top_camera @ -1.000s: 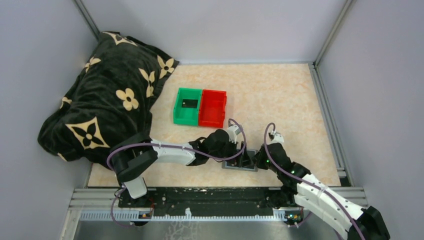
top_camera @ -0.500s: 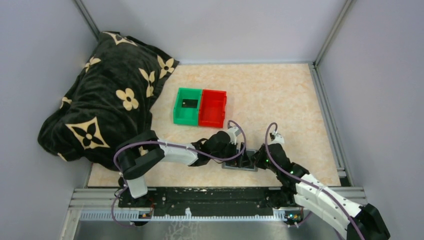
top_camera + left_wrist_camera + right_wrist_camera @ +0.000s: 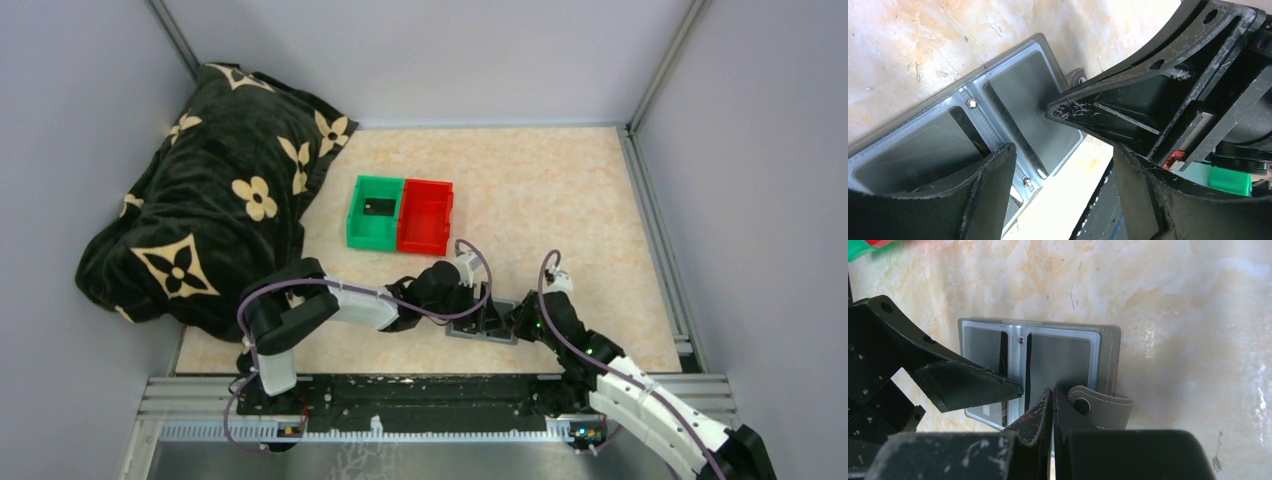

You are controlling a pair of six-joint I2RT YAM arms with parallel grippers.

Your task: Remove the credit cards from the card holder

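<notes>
Two grey, clear-windowed panels of the card holder (image 3: 1063, 352) lie spread flat at 6 o'clock on the table (image 3: 560, 190), close to its near edge. Its snap tab (image 3: 1098, 407) sticks out at the holder's 5 o'clock in the right wrist view. The right gripper (image 3: 1052, 396) is clenched, tips pressed together on the right panel just beside the tab, with nothing between them. The left gripper (image 3: 1062, 149) is released, jaws wide apart astride the holder, one fingertip (image 3: 998, 382) down at the riveted spine. Marbled beige tabletop runs toward 12 and 2 o'clock up to the metal rails (image 3: 653, 220). At the holder's 11 o'clock stand a green bin (image 3: 352, 215) and a red bin (image 3: 425, 243), touching, with a small dark card (image 3: 378, 208) in the green one. A plush black flowered blanket (image 3: 220, 190) is heaped at 9 o'clock.
</notes>
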